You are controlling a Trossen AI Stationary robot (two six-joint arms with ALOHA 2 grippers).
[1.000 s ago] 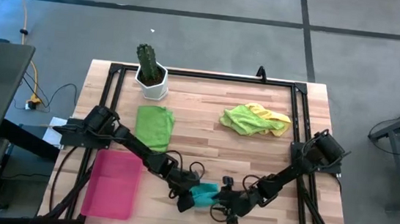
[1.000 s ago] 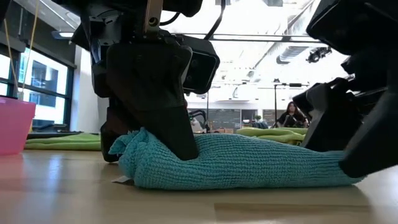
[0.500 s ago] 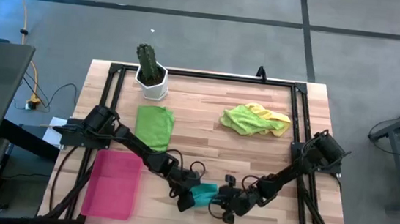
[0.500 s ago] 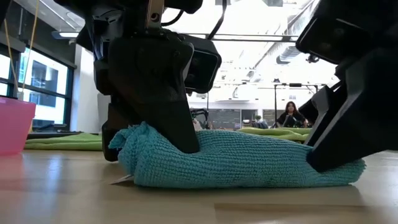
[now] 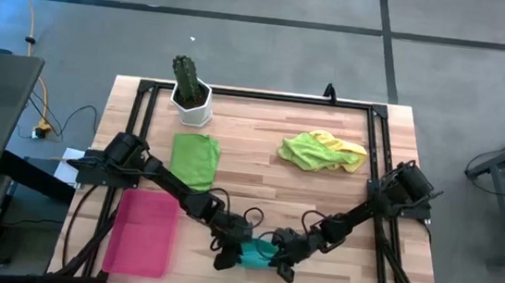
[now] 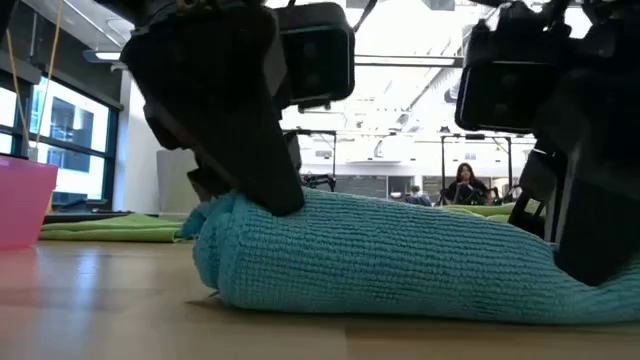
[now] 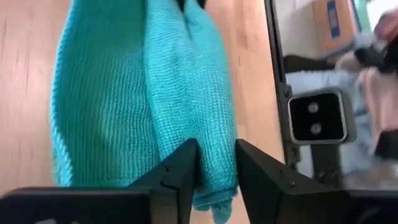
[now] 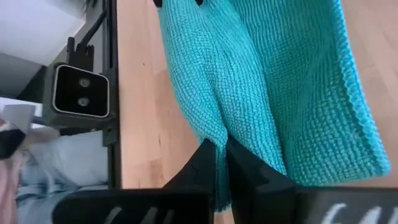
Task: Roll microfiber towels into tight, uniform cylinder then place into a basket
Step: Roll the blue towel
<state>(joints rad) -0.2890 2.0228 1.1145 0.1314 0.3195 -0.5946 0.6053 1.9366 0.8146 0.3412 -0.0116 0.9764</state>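
The wooden table [image 5: 260,161] is seen from above, with the basket [image 5: 143,233] lying at its lower left in the frame, well apart from the work. The green towel [image 5: 195,157] is spread flat above the basket, and the lime green and yellow towels [image 5: 321,151] lie bunched at the upper right.

The teal towel [image 5: 258,252] is found at the lower centre, rolled into a loose cylinder, its long axis running left to right between the two grippers. The basket lies to its left, on the left arm's side.

The left gripper [image 7: 214,165] is set at the roll's left end, its jaws parted only narrowly around a fold of the cloth. The right gripper [image 8: 222,158] is closed tight on a fold at the right end.
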